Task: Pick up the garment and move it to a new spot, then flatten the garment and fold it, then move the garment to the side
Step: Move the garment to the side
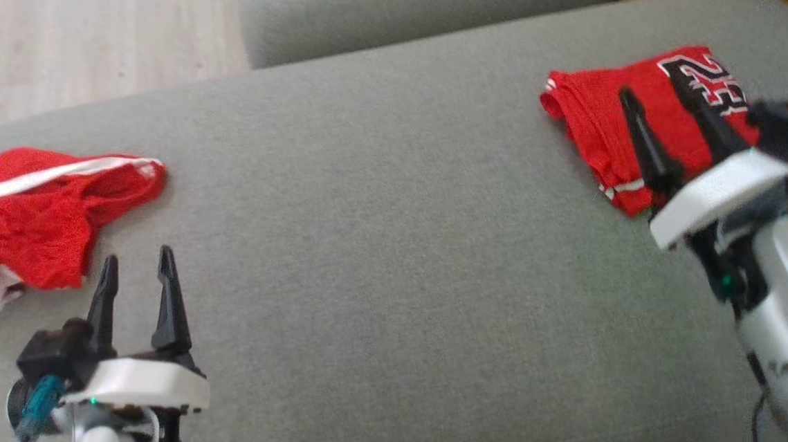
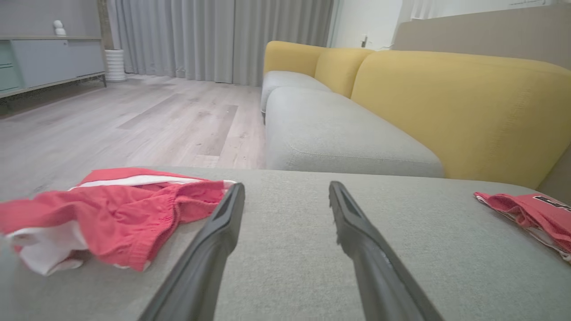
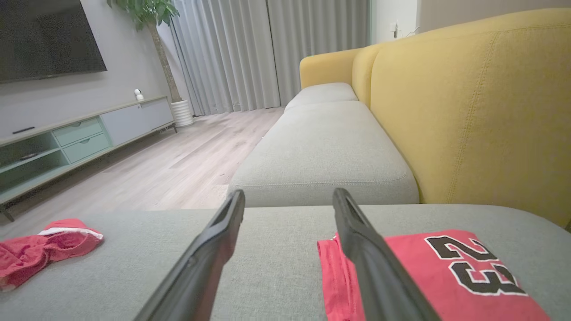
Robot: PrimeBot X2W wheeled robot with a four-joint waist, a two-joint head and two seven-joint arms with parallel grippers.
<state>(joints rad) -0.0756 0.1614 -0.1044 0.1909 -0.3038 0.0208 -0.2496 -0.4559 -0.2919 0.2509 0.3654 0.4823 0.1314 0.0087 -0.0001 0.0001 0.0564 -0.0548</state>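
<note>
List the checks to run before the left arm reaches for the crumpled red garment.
1. Left fingers open and holding nothing: ok.
2. Right fingers open and holding nothing: ok.
3. Folded jersey lying flat at the right end of the grey cushion: ok.
4. Right fingers lifted clear of the folded jersey: cannot tell; they overlap it in the head view.
5. Crumpled red garment flattened: not ok; it lies bunched at the left end, beside the left fingers.
6. Cushion bare between the two garments for laying out: ok.
</note>
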